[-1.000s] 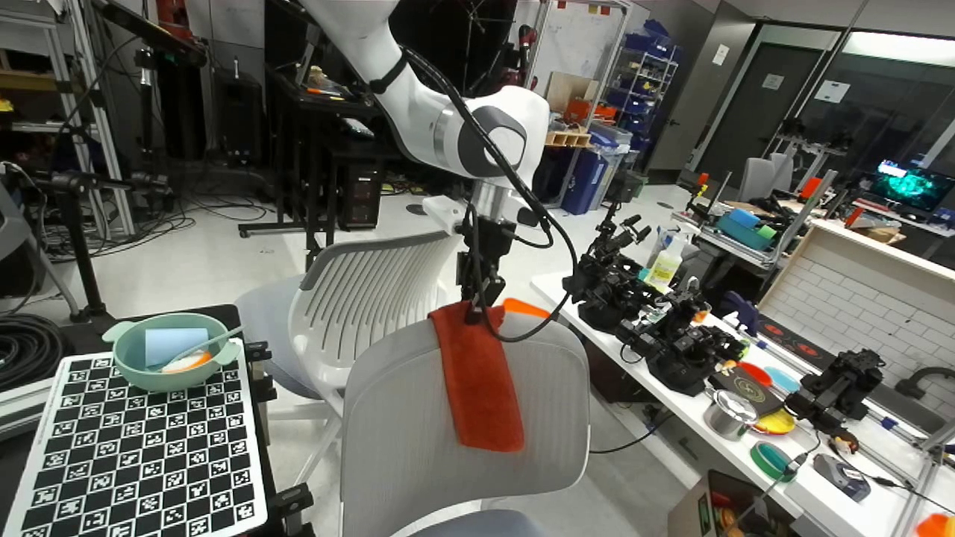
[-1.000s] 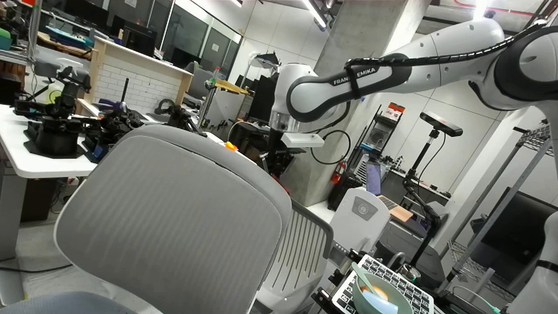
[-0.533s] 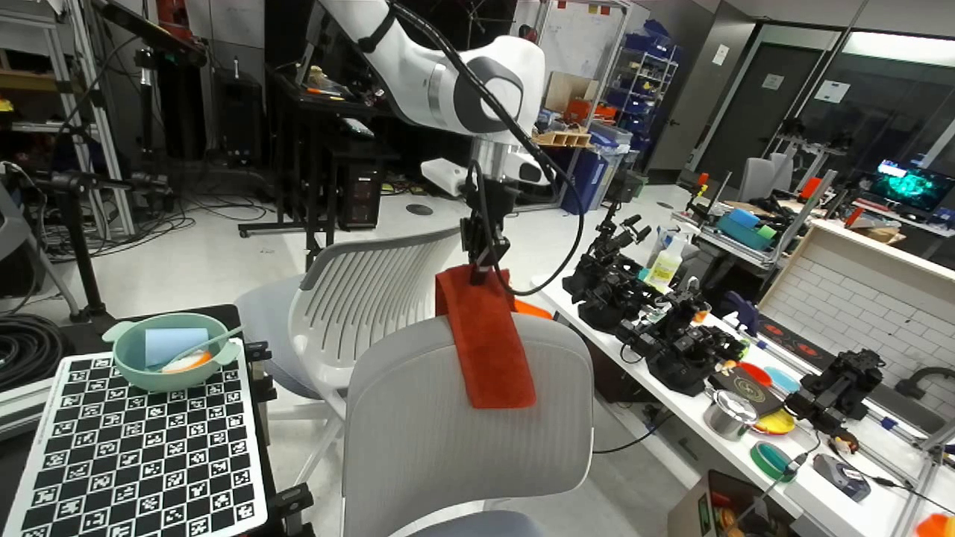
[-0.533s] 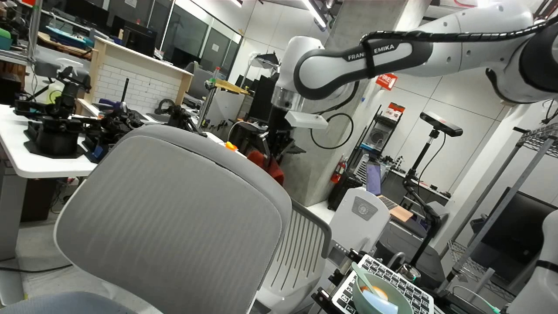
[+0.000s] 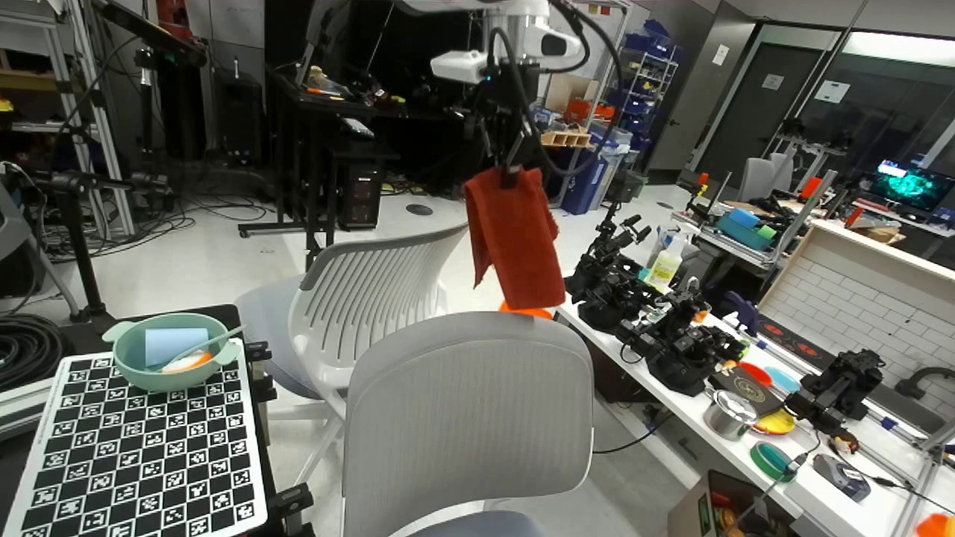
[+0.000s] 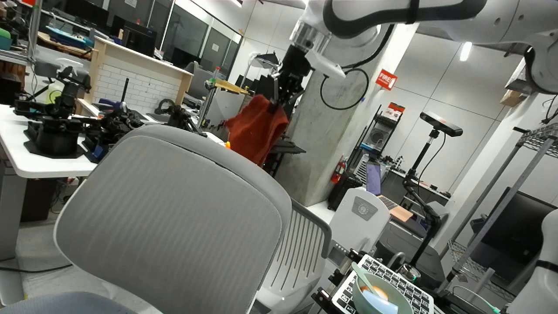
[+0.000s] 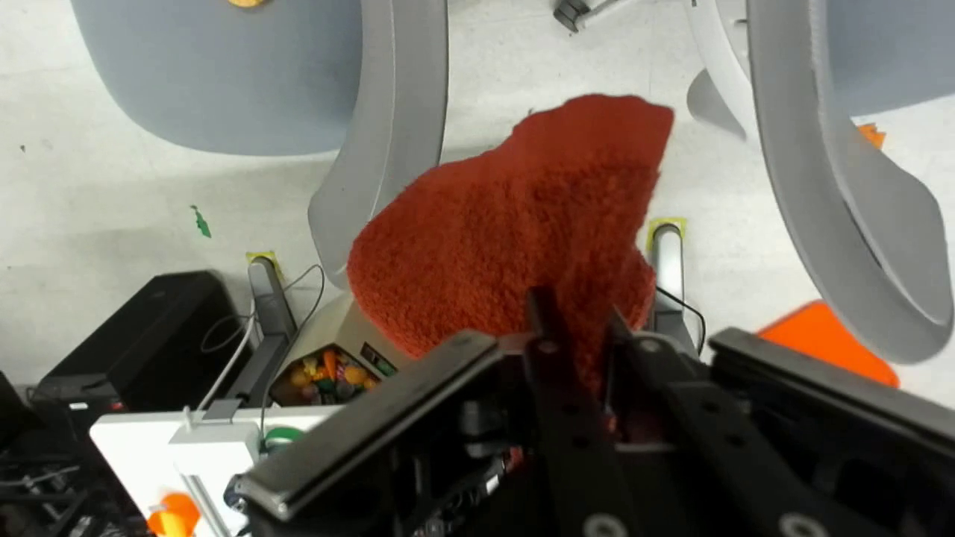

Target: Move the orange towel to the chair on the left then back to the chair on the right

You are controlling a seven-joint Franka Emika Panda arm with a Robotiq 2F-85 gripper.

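The orange-red towel (image 5: 518, 242) hangs from my gripper (image 5: 509, 177) in the air. It is folded over, with two hanging ends. My gripper is shut on its upper part; this also shows in an exterior view, with the towel (image 6: 255, 131) partly behind the near chair back. In the wrist view the towel (image 7: 515, 231) hangs below the fingers (image 7: 574, 309). One grey chair (image 5: 470, 410) is nearest in both exterior views. Another chair with a slatted back (image 5: 365, 306) stands beside it. In the wrist view, chair backs show at left (image 7: 406, 82) and right (image 7: 828, 194) of the towel.
A green bowl (image 5: 160, 380) sits on a checkered board (image 5: 149, 455) beside the chairs. A white table (image 6: 56, 165) with several black robot arms stands on the other side. An orange object (image 7: 828, 343) lies low near a chair. A cable loops beside the wrist.
My gripper has risen with the towel. The towel was draped over the near chair's back; now it hangs free above it. The chairs look unmoved.
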